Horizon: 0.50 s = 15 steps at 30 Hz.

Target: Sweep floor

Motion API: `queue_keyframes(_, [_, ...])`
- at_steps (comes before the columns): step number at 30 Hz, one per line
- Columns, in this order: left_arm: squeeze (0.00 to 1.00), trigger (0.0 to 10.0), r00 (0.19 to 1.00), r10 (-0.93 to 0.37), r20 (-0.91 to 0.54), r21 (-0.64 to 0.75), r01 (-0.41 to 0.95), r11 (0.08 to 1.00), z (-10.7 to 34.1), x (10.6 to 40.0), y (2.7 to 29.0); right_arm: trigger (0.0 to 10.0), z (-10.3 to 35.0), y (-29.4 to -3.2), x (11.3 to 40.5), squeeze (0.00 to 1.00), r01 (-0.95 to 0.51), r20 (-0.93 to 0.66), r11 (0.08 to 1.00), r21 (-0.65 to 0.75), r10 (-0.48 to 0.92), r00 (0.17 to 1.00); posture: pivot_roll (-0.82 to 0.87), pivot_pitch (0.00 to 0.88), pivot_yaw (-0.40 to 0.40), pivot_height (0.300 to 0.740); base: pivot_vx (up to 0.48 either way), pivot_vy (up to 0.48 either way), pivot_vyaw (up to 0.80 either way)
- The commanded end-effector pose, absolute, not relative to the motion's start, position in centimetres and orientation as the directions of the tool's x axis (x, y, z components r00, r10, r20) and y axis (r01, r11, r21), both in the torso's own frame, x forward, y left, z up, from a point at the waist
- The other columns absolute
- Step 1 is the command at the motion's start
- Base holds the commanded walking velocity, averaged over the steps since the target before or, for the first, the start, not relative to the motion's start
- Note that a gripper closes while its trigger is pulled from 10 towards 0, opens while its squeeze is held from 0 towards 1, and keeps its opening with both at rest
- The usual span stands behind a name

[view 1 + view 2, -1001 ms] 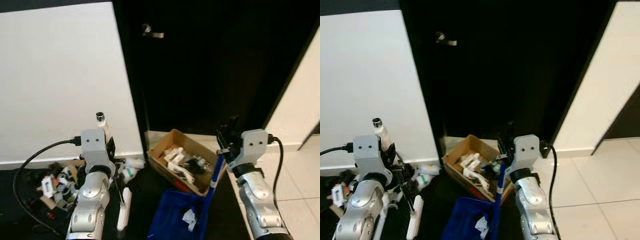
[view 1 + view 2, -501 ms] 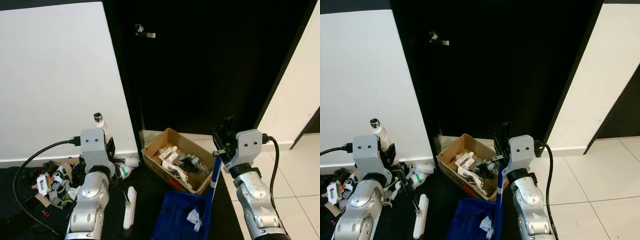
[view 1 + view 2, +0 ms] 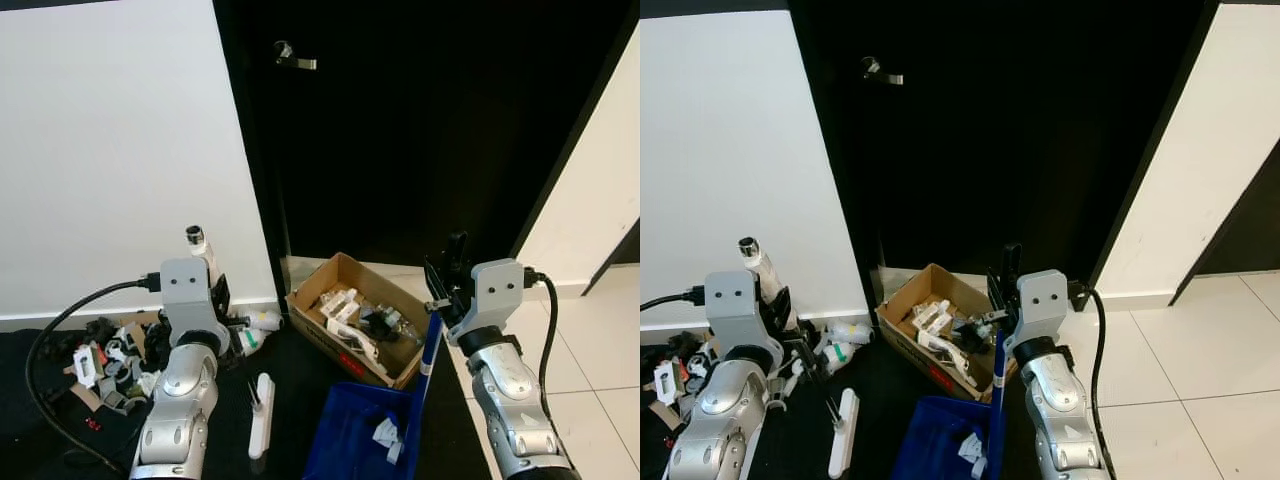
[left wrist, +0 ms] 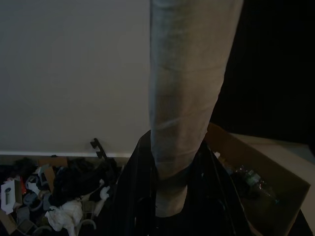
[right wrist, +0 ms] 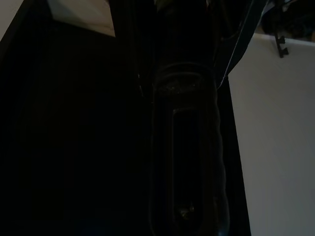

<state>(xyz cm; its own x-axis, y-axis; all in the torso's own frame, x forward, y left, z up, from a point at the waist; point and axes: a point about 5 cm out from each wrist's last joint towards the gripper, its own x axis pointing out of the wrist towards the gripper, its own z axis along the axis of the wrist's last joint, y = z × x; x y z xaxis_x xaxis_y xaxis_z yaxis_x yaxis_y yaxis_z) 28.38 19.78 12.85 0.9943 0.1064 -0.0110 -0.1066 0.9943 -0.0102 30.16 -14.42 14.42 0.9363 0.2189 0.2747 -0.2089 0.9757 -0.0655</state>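
The sweeping looks only partly done — a few scraps lie in the blue dustpan (image 3: 365,440) held by the right gripper (image 3: 447,290) on its handle, while the litter pile (image 3: 110,355) waits by the wall and the left gripper (image 3: 212,290) clamps the broom handle (image 4: 189,98), whose brush end is in view left of the dustpan.

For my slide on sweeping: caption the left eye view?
Left gripper holds broom, right gripper holds blue dustpan beside cardboard box.

A pale broom handle (image 4: 189,98) rises close to the camera, before litter (image 4: 54,196) and a cardboard box (image 4: 256,172).
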Motion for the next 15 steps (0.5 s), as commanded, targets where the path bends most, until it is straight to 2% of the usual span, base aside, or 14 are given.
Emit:
queue_keyframes(1, [0.00,10.0,0.993,0.118,0.016,0.006,-0.119,0.993,13.5,28.5,20.1,10.0,17.7,-15.1,30.3,0.00,-0.180,0.391,0.981,-0.071,0.193,0.900,-0.01,0.055,0.039,0.740,0.000,0.000,0.00])
queue_keyframes(3, [0.00,10.0,0.993,0.118,0.016,0.006,-0.119,0.993,13.5,28.5,20.1,10.0,17.7,-15.1,30.3,0.00,-0.180,0.391,0.981,-0.071,0.193,0.900,-0.01,0.055,0.039,0.740,0.000,0.000,0.00])
queue_keyframes(10, [0.00,10.0,0.992,0.123,0.021,0.008,-0.123,0.992,13.8,28.9,20.5,10.0,24.3,-17.9,30.1,0.00,-0.083,0.566,0.989,-0.124,0.139,0.812,-0.03,0.054,0.052,0.740,0.000,0.000,0.00])
queue_keyframes(15, [0.00,10.0,0.993,0.113,0.021,0.006,-0.113,0.994,13.9,29.1,20.2,10.0,25.7,-18.7,31.1,0.00,-0.010,0.607,0.990,-0.143,0.096,0.789,-0.02,0.063,0.065,0.740,0.000,0.000,0.00])
